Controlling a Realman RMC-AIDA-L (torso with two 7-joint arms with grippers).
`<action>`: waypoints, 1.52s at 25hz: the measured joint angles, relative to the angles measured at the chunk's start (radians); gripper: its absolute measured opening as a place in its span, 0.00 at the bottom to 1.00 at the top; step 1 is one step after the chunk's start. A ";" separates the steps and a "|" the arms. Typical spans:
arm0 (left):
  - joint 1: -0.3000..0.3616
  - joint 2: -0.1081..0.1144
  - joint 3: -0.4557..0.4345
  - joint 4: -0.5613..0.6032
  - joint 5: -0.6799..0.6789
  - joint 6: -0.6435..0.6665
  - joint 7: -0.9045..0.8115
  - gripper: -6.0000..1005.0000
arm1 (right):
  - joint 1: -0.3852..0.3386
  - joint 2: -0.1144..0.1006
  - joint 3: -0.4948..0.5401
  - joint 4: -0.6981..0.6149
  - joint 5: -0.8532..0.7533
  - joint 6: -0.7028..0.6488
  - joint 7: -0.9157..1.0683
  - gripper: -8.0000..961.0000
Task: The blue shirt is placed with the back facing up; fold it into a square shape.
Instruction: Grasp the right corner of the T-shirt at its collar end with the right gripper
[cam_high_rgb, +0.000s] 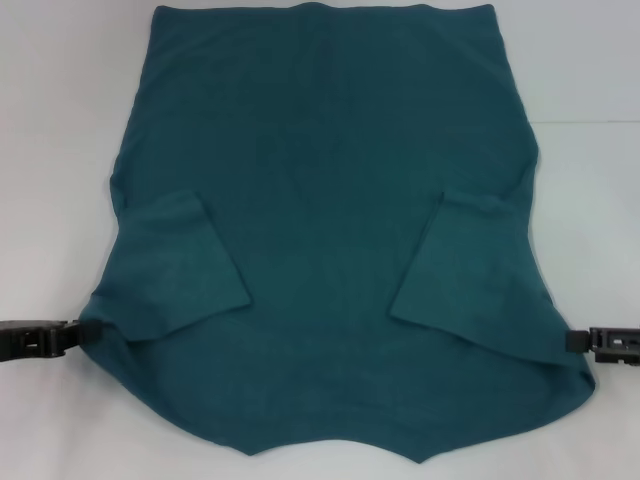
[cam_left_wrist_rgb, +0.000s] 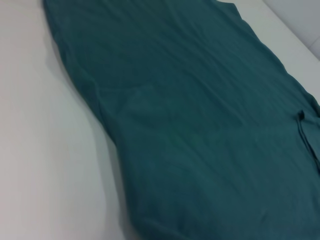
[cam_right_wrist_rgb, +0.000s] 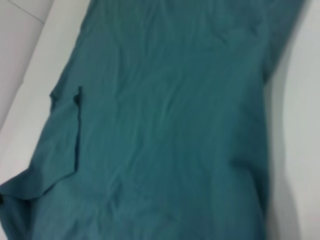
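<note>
1. White tabletop (cam_high_rgb: 50, 150) fills the scene, and the shirt (cam_high_rgb: 320, 200) is spread flat across most of it, plain side up.
2. No lettering is seen on the upturned face of the shirt in any view.
3. Both short sleeves are folded inward onto the body of the shirt: the left sleeve (cam_high_rgb: 175, 270) lies as a slanted panel on the shirt's left half, and the right sleeve (cam_high_rgb: 470, 270) mirrors it on the right half.
4. The shirt's far edge is seen as a straight band at the top of the head view, while its near edge ends in a shallow notch between two points.
5. The left gripper (cam_high_rgb: 72, 335) is placed at the shirt's left edge, at the near corner beside the left sleeve, a little above the tabletop.
6. The right gripper (cam_high_rgb: 578, 342) is placed at the shirt's right edge, at the near corner beside the right sleeve.
7. Each gripper touches the cloth's border, and the left fingers are clamped on the fabric, but whether the right fingers are apart, together or clamped on it cannot be told.
8. In the left wrist view the shirt (cam_left_wrist_rgb: 200, 125) is shown running diagonally over the tabletop (cam_left_wrist_rgb: 40, 150), with soft wrinkles.
9. In the right wrist view the shirt (cam_right_wrist_rgb: 170, 130) is shown with a folded sleeve edge as a dark seam, and the tabletop (cam_right_wrist_rgb: 300, 150) beside it.
</note>
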 joint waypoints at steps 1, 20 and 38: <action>-0.002 -0.001 0.000 0.000 0.000 0.000 0.000 0.02 | -0.002 0.000 0.000 0.001 -0.006 0.004 0.000 0.93; -0.007 0.000 0.005 0.000 0.000 0.000 -0.005 0.02 | 0.023 0.031 -0.005 0.012 -0.071 -0.046 -0.014 0.93; -0.009 -0.002 0.006 -0.002 0.000 0.002 -0.005 0.02 | 0.011 0.038 0.018 0.013 -0.068 -0.034 -0.016 0.80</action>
